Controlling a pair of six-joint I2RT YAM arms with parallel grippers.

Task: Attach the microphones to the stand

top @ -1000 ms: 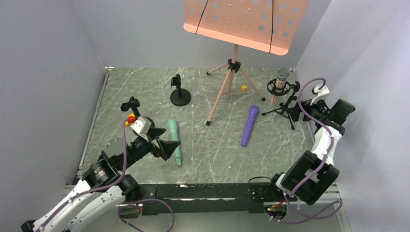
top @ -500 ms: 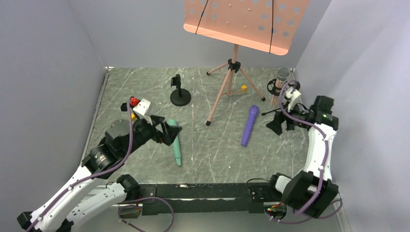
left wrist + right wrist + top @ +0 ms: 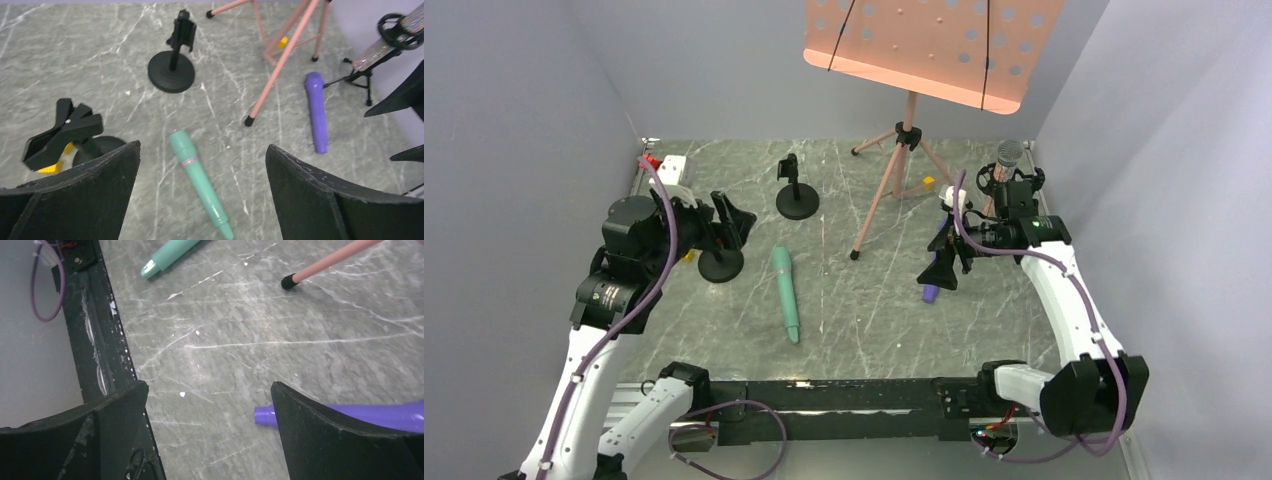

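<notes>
Right gripper [image 3: 209, 400] wide, empty; purple microphone [image 3: 370, 416] tail sits by one finger. Centre on the barrel, square across, then close. Left gripper [image 3: 202, 147] wide, empty.

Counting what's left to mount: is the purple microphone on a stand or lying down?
Lying down. The purple microphone rests flat on the table, with nothing holding it.
</notes>
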